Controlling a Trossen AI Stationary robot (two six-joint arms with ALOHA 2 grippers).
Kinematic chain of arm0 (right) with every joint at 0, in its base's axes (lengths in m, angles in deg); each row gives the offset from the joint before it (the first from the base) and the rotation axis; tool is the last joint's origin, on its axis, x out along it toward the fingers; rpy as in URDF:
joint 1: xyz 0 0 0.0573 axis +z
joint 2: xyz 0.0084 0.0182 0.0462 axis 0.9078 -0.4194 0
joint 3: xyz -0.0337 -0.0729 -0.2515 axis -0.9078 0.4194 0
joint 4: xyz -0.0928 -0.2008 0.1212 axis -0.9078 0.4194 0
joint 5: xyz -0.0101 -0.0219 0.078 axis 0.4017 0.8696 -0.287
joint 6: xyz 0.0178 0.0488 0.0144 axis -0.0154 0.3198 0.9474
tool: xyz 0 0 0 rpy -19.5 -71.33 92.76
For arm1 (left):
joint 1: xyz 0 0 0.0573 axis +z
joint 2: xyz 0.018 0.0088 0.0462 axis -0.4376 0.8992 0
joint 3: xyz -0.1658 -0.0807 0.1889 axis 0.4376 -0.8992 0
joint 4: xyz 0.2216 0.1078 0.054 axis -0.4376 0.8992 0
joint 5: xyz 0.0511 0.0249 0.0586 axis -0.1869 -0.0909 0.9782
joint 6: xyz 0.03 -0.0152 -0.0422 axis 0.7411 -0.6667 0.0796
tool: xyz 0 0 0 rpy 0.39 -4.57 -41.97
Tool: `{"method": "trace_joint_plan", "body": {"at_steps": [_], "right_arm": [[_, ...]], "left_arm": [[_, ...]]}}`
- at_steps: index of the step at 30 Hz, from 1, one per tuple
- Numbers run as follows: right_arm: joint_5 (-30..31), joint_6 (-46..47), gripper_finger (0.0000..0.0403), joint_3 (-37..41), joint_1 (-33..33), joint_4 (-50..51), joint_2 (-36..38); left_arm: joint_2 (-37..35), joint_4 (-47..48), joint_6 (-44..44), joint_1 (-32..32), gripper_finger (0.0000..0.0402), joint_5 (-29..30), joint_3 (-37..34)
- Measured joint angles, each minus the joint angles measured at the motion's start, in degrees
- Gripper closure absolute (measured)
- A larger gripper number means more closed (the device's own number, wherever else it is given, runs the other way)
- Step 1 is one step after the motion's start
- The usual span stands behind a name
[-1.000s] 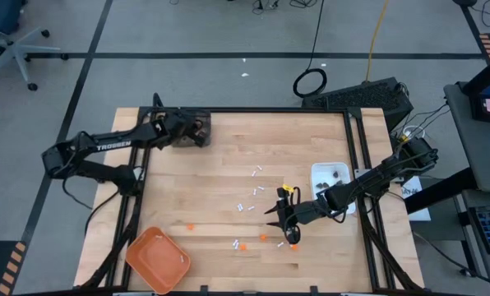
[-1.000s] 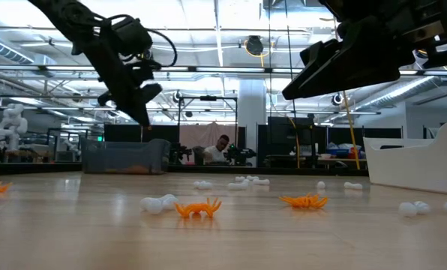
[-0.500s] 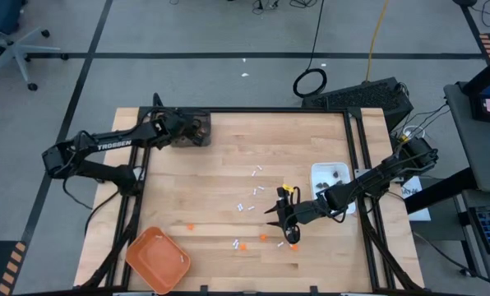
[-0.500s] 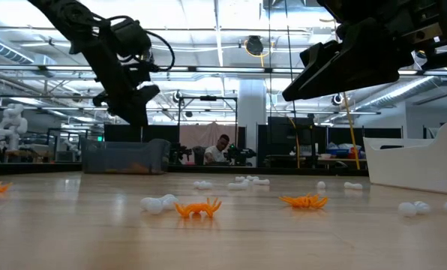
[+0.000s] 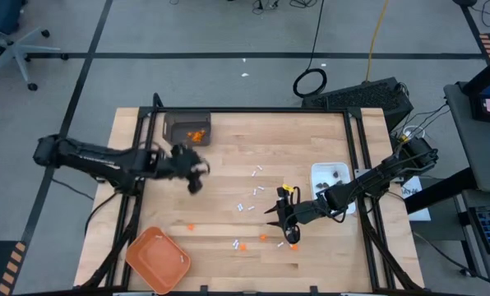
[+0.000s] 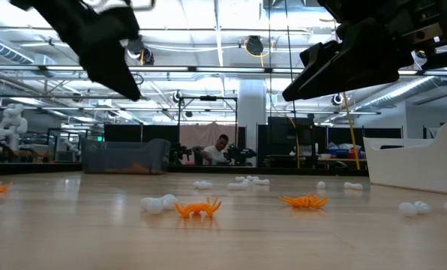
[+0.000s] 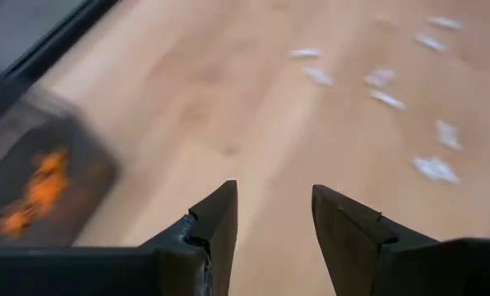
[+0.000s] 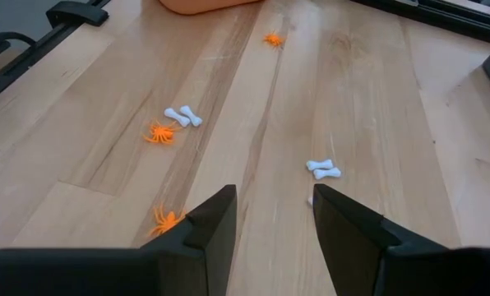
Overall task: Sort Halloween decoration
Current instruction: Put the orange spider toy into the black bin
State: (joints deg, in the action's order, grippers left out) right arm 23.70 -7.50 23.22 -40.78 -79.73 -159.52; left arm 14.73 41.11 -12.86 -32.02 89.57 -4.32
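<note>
Left hand [image 5: 194,174] hovering spread over worktop [image 5: 228,156], near grey bin [image 5: 187,128] holding orange bits [image 5: 197,135]. Right hand [image 5: 283,219] spread above bones [image 8: 323,168].

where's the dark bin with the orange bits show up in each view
High view: dark bin at the table's far left corner, beyond the left gripper.
Low view: grey box at the far table edge.
Left wrist view: blurred beside the open fingers.
Right wrist view: just its corner, at the right edge.
Shared landmark: the orange pieces inside.

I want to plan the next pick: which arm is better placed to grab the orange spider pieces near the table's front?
Right. The right gripper hangs open just beside the orange spiders; the left gripper is farther off.
</note>
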Motion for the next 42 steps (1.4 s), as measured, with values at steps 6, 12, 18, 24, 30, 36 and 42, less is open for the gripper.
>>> {"method": "trace_joint_plan", "body": {"at_steps": [6,12,18,24,30,36,42], "right_arm": [[0.0,0.0,0.0257,0.0,0.0,-0.1,0.0],[0.0,0.7,0.0257,0.0,0.0,-0.1,0.0],[0.0,0.7,0.0257,0.0,0.0,-0.1,0.0],[0.0,0.7,0.0257,0.0,0.0,-0.1,0.0],[0.0,0.7,0.0257,0.0,-0.6,-0.5,-0.1],[0.0,0.9,0.0257,0.0,-1.6,-1.1,-1.7],[-0.2,1.5,0.0257,0.0,-2.0,-1.3,-2.8]], "left_arm": [[2.3,0.0,5.1,-15.5,0.0245,2.6,0.0],[5.2,-0.2,16.4,-24.0,0.0245,-0.2,0.0],[8.8,-0.4,17.8,-26.5,0.0245,-3.5,0.0],[13.2,-0.3,14.4,-26.5,0.0245,-11.0,0.0],[17.3,-0.3,16.1,-26.5,0.0245,-17.0,0.0],[20.7,-0.3,18.9,-26.5,0.0245,-19.8,2.4],[23.0,0.3,20.0,-25.6,0.0245,-21.1,3.3]]}}
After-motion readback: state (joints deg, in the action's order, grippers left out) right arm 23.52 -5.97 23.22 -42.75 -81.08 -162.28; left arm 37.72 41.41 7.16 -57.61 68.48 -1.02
